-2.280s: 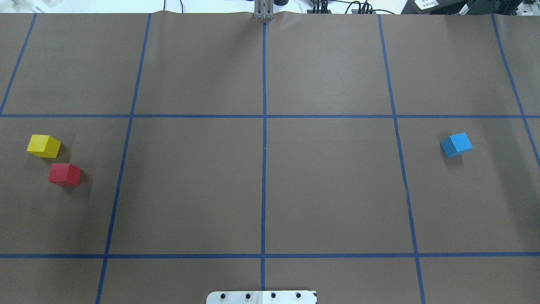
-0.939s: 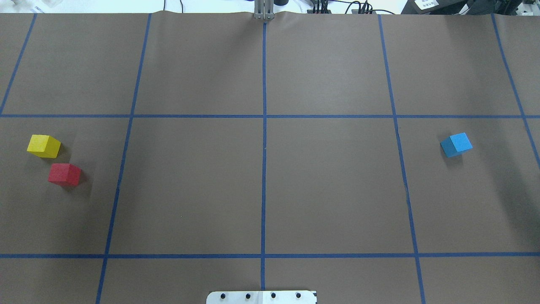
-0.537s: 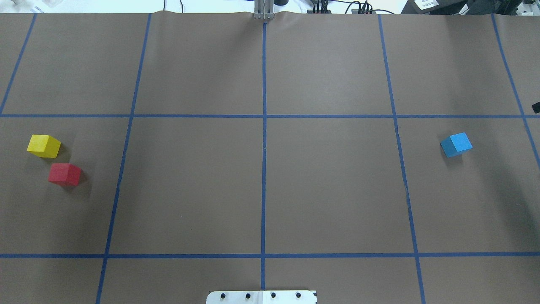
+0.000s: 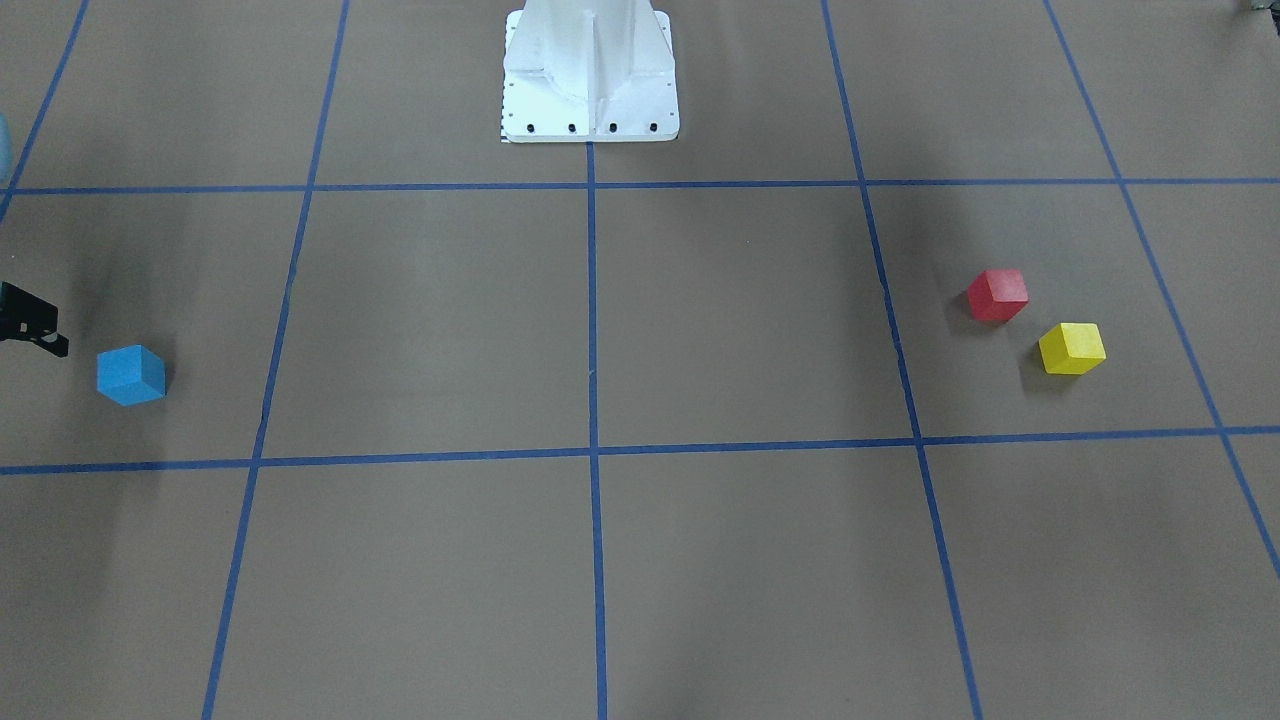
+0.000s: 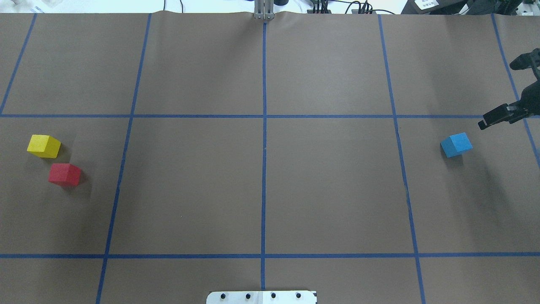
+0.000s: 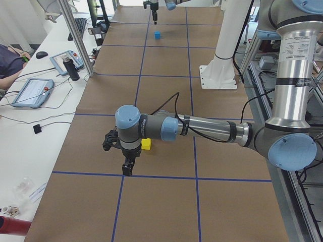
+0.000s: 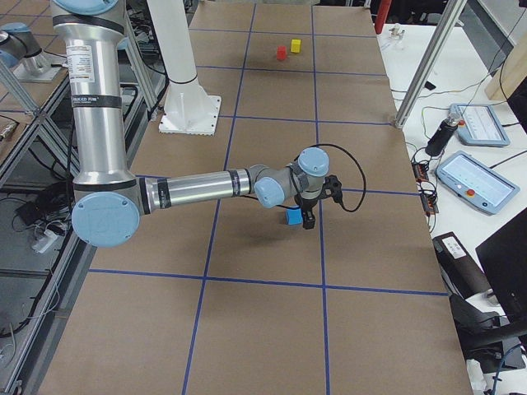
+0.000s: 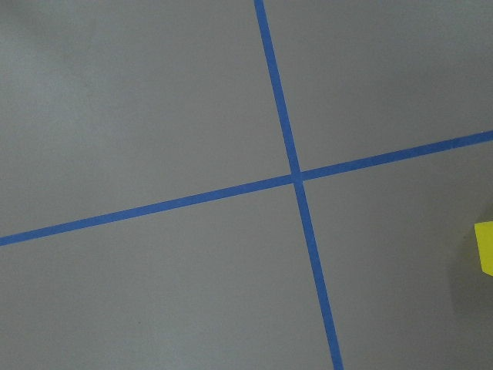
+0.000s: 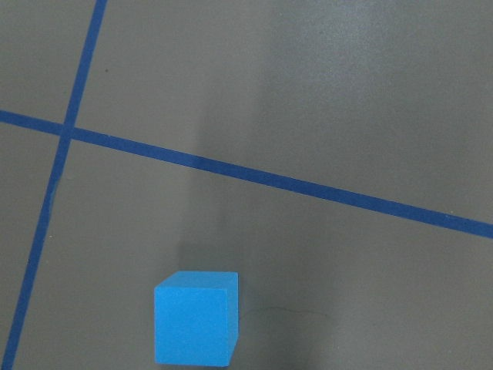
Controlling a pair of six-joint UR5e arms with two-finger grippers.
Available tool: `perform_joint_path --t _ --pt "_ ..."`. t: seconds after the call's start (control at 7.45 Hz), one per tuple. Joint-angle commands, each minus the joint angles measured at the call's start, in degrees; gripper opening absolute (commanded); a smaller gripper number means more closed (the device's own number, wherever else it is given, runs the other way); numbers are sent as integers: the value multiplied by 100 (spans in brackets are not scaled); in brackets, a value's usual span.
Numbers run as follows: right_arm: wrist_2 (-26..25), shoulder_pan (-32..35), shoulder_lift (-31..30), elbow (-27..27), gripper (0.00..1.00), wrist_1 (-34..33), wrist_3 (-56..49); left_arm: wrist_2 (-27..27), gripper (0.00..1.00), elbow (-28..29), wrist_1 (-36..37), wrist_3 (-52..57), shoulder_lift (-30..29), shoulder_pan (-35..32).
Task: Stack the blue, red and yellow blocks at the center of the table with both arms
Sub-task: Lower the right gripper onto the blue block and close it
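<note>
The blue block [image 5: 456,145] sits on the table's right side and also shows in the right wrist view [image 9: 195,317]. My right gripper [image 5: 498,95] comes in from the right edge. It hovers open and empty just beyond the block, not touching it. One of its fingers [image 4: 30,325] shows in the front view. The yellow block [image 5: 43,146] and red block [image 5: 64,174] sit close together at the far left. My left gripper [image 6: 118,156] shows only in the exterior left view, beside the yellow block [image 6: 146,144]. I cannot tell whether it is open or shut.
The brown table cover has a grid of blue tape lines that cross at the centre [image 5: 264,147]. The robot's white base plate [image 5: 261,297] is at the near edge. A side bench with teach pendants [image 7: 478,181] and an aluminium post [image 7: 420,74] lies past the far edge.
My right gripper has come into the overhead view from the right edge and moved toward the blue block. None of the blocks has moved.
</note>
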Motion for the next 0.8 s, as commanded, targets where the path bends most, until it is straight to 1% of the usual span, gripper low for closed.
perform_joint_path --t 0.0,0.67 --pt "-92 -328 204 -178 99 24 523 5 100 3 1 4 3 4" --pt "-434 -866 213 -327 99 24 578 5 100 38 -8 4 3 13"
